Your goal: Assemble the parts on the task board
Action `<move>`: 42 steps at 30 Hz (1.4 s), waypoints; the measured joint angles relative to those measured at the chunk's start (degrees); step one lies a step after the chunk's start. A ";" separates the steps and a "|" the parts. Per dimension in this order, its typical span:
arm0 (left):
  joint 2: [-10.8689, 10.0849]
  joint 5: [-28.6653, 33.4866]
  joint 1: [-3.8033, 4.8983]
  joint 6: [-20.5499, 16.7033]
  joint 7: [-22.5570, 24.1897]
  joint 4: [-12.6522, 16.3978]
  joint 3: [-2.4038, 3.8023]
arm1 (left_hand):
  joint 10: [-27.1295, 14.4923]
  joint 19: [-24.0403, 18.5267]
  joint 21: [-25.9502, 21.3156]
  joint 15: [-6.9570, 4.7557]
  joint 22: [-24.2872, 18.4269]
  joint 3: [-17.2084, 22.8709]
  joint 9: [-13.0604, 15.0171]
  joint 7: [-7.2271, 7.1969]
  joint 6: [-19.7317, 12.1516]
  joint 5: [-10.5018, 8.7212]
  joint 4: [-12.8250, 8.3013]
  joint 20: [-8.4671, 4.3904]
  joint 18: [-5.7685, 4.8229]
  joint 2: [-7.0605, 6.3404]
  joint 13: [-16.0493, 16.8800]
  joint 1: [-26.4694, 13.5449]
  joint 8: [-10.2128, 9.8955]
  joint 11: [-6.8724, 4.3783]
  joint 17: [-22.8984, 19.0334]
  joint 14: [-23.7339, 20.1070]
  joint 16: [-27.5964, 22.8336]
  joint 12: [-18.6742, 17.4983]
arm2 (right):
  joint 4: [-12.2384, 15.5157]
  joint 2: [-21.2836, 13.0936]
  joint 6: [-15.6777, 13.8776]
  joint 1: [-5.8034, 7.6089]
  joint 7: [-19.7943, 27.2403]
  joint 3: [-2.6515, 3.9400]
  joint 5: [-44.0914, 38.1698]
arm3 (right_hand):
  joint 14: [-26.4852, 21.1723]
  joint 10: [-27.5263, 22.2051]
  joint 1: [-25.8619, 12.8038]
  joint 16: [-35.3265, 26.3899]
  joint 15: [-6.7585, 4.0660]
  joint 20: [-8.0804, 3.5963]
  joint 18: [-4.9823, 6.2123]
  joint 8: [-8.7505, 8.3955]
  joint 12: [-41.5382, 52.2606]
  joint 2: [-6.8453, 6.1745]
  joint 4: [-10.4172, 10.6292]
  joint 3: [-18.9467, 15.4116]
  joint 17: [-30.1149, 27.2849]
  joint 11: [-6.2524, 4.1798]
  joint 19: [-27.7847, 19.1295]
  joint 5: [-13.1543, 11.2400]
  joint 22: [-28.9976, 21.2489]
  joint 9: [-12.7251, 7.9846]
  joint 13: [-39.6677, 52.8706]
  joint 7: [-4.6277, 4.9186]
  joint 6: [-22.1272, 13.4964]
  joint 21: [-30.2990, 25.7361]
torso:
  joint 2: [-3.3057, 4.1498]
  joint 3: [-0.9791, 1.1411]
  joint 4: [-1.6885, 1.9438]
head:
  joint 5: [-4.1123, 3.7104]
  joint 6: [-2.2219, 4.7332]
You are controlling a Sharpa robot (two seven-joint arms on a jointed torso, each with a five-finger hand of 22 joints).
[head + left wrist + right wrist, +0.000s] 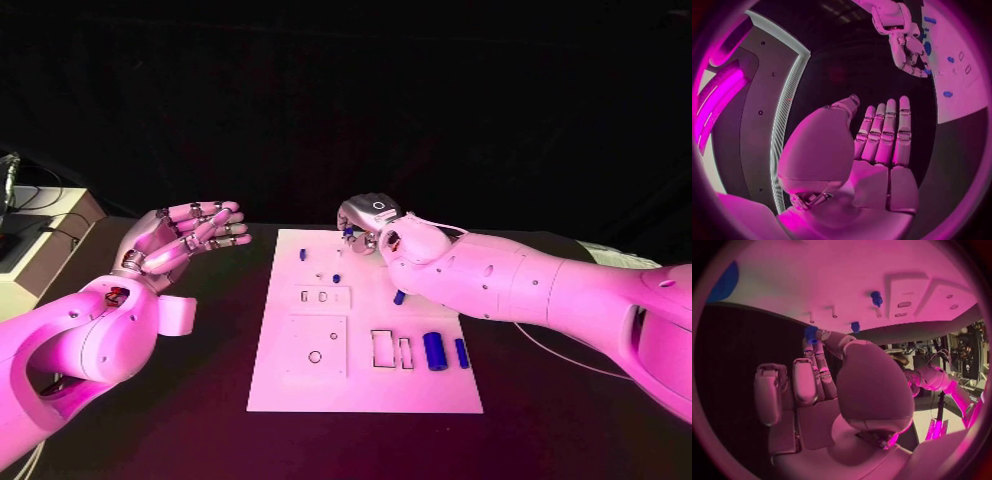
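The right hand (369, 222) pinches a small blue part (811, 333) over the white board's (361, 385) far edge; the left hand (180, 238) hangs empty, fingers spread.

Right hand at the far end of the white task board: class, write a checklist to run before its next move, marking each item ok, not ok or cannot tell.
1. Silver right hand holds a small blue part at its fingertips: ok.
2. Part seated in the white task board: cannot tell.
3. Silver left hand raised beside the board, fingers apart, holding nothing: ok.
4. Blue cylinders lying at the board's near right, untouched: ok.
5. Small blue peg standing mid-board, apart from the right hand: ok.
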 measured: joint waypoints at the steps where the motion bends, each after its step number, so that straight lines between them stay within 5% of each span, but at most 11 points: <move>1: -0.01 -0.01 0.00 0.00 -0.01 0.02 0.01 | 0.00 0.00 0.00 0.00 0.02 0.00 0.00 0.00 0.00 0.00 0.00 0.00 0.00 0.00 0.00 0.00 0.00 0.00 0.00 0.00 0.00 0.00 | -0.20 0.15 -0.15 0.00 -0.04 0.00 -0.07 | 0.00 0.00 0.00 0.00 0.00 0.00 0.00 0.00 -0.05 0.00 0.00 0.00 0.00 0.00 0.00 -0.01 0.00 0.00 0.00 0.00 0.00 0.00 | 0.01 -0.05 0.08 | -0.03 0.00; 13: -0.16 -0.14 0.00 0.08 -0.11 0.35 0.15 | 0.00 0.00 0.00 0.00 0.02 0.00 0.00 0.00 0.00 0.00 0.00 0.00 0.00 0.00 0.00 0.00 0.00 0.00 -0.01 0.00 0.00 0.00 | -2.44 1.50 -0.79 -0.46 -0.14 0.01 -0.52 | 0.00 -0.01 -0.01 0.23 0.00 0.00 0.00 0.00 -0.20 -0.01 0.00 0.00 -0.01 -0.01 0.00 -0.14 -0.01 0.10 0.00 0.00 0.00 0.00 | 0.17 -0.52 0.89 | -0.30 -0.07; 42: -0.32 -0.25 0.01 0.18 -0.35 0.32 0.23 | 0.00 -0.01 0.00 0.20 0.00 0.24 -0.04 0.00 0.00 0.00 -0.24 0.01 0.00 -0.23 0.01 0.23 0.00 0.00 0.06 -0.21 0.00 0.00 | -3.95 1.79 1.23 -0.58 -0.01 0.11 -0.64 | 0.00 -0.01 -0.25 0.22 0.00 0.01 0.00 0.00 -0.29 -0.25 0.00 -0.03 0.06 -0.02 0.00 -0.19 -0.02 0.19 0.00 0.00 0.00 0.00 | 0.60 -0.83 1.03 | -0.16 -0.24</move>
